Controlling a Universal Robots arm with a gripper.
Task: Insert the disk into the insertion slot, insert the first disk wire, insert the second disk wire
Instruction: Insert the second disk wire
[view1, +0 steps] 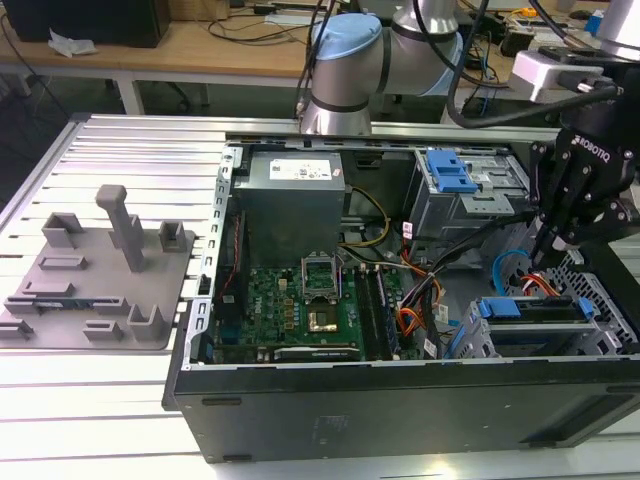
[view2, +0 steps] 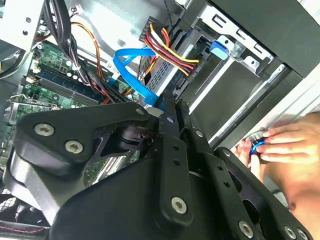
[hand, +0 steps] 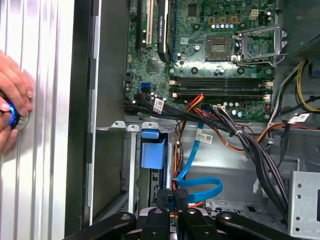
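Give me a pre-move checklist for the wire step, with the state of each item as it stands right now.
1. Disk seated in the drive cage: ok, its blue frame sits inside the cage.
2. Gripper over the work area: ok, it hangs just above the cage's far end.
3. Fingers closed on the blue wire: ok; in both wire-side wrist views the fingertips sit together by its connector.
4. Multicoloured power wires plugged into the disk: cannot tell.
5. People clear of the case: not ok, a hand rests on a blue-lit knob beside the case.
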